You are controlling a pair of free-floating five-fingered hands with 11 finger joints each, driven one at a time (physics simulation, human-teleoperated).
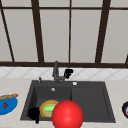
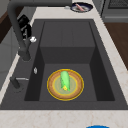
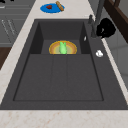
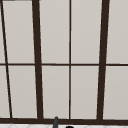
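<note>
My right hand (image 1: 68, 73) hovers just right of the dark faucet (image 1: 56, 71), at the back rim of the black sink (image 1: 107, 100). Its fingers look curled and hold nothing. The same hand (image 3: 106, 28) is beside the faucet stem (image 3: 97, 17) in the right side view, and behind the spout (image 2: 15, 27) as a black hand (image 2: 25, 28) in the left side view. My left hand (image 1: 34, 113) floats at the sink's front left corner. In the left basin lies a yellow-rimmed plate (image 2: 76, 93) with a green vegetable (image 2: 64, 80) on it.
A big red ball (image 1: 67, 115) sits low at the front, over the sink's front rim. A blue plate (image 1: 7, 105) with food is on the left counter, and a dark plate (image 1: 125, 109) on the right one. A small white knob (image 3: 99, 53) sits on the rim. A window stands behind.
</note>
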